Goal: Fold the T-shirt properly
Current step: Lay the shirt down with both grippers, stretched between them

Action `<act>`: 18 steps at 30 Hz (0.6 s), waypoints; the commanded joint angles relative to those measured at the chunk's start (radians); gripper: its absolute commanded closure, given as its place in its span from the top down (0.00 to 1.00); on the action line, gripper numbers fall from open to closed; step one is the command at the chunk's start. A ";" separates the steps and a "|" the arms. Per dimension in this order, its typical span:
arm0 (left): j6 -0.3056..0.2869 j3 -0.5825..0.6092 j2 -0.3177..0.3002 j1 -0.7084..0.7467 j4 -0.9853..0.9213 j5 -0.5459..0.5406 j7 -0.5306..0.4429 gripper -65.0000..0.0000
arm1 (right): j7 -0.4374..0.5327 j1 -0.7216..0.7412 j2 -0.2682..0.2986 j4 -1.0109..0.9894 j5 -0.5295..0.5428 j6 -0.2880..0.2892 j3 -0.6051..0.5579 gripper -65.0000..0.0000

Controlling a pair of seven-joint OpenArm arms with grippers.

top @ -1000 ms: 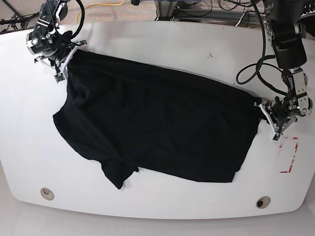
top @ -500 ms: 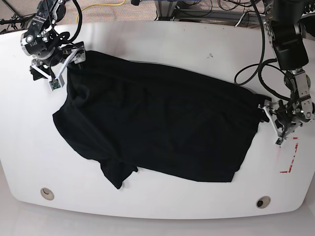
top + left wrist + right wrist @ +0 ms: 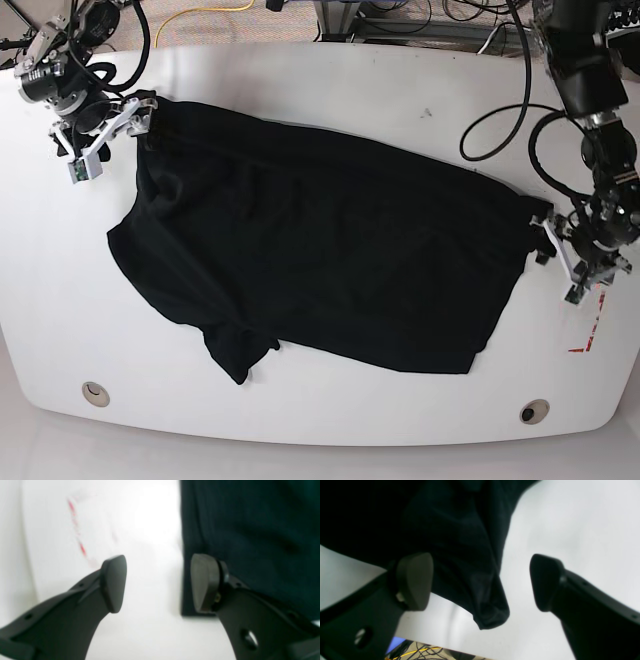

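The black T-shirt (image 3: 320,250) lies spread across the white table (image 3: 400,90), with a sleeve bunched at the front left. My right gripper (image 3: 108,138) stands open at the shirt's far left corner. In the right wrist view that gripper (image 3: 480,582) has its jaws wide apart, and the loose shirt corner (image 3: 492,615) lies between them, untouched. My left gripper (image 3: 558,258) stands open at the shirt's right edge. In the left wrist view this gripper (image 3: 158,582) has bare table between its fingers, and one finger (image 3: 203,582) is over the shirt's (image 3: 250,530) corner.
Red tape marks (image 3: 590,320) lie on the table just in front of the left gripper, and show blurred as red marks (image 3: 77,537) in the left wrist view. Two round holes (image 3: 96,393) (image 3: 533,411) sit near the front edge. Cables (image 3: 420,652) run beyond the table's far edge.
My right gripper opened, let go of the shirt's far left corner and drew back to the left. My left gripper rose higher over the shirt's right edge.
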 commanded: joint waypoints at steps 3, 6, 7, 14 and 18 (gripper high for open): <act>0.002 -0.066 0.043 0.003 0.084 -0.012 -0.029 0.58 | 0.012 -0.007 -0.037 0.018 0.016 0.000 0.002 0.68; 0.002 -0.089 0.068 0.002 0.062 -0.009 -0.032 0.58 | 0.014 -0.008 -0.054 0.015 -0.010 0.000 0.000 0.55; 0.002 -0.089 0.068 0.002 0.047 -0.009 -0.041 0.58 | 0.014 -0.008 -0.059 0.015 -0.027 0.000 -0.008 0.51; 0.002 -0.091 0.068 0.003 -0.102 -0.009 -0.179 0.28 | 0.049 -0.016 -0.080 0.014 -0.158 0.000 -0.081 0.30; 0.002 -0.089 0.065 -0.011 -0.183 -0.009 -0.224 0.12 | 0.101 -0.014 -0.096 -0.017 -0.253 0.000 -0.115 0.31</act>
